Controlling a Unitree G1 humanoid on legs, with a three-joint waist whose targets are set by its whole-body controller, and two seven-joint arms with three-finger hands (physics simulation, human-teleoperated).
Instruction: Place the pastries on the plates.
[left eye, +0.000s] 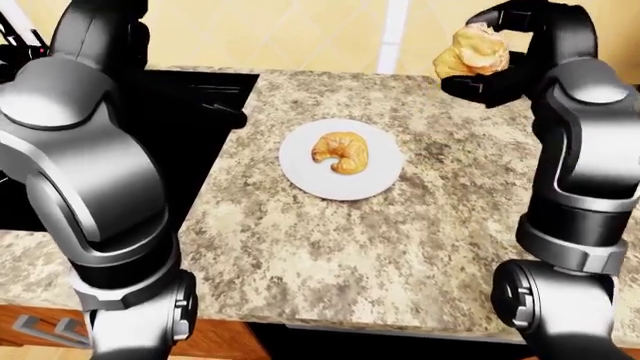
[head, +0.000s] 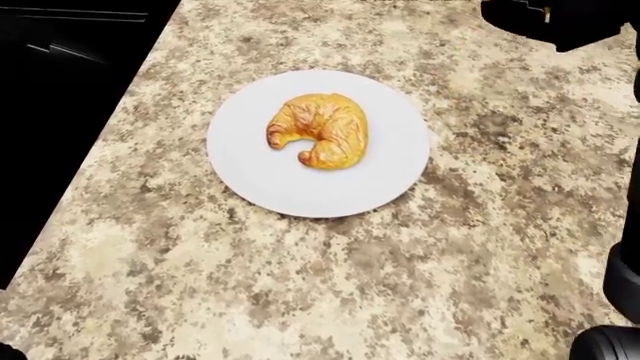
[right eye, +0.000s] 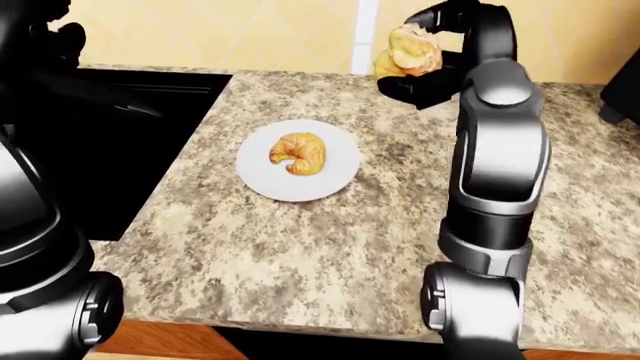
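A golden croissant (head: 320, 129) lies in the middle of a round white plate (head: 250, 176) on the speckled stone counter. A second pastry (left eye: 472, 52), pale and flaky, is held well above the counter, right of the plate, with my right hand (left eye: 490, 54) shut round it. In the head view only the dark underside of that hand (head: 555, 21) shows at the top right corner. My left arm (left eye: 85, 150) rises at the left of the left-eye view; its dark hand shows at the upper left, over the black surface.
A black stove or sink surface (head: 60, 82) borders the counter on the left. A dark object (right eye: 622, 90) stands at the right edge of the right-eye view. A yellow wall (right eye: 250, 30) runs along the top.
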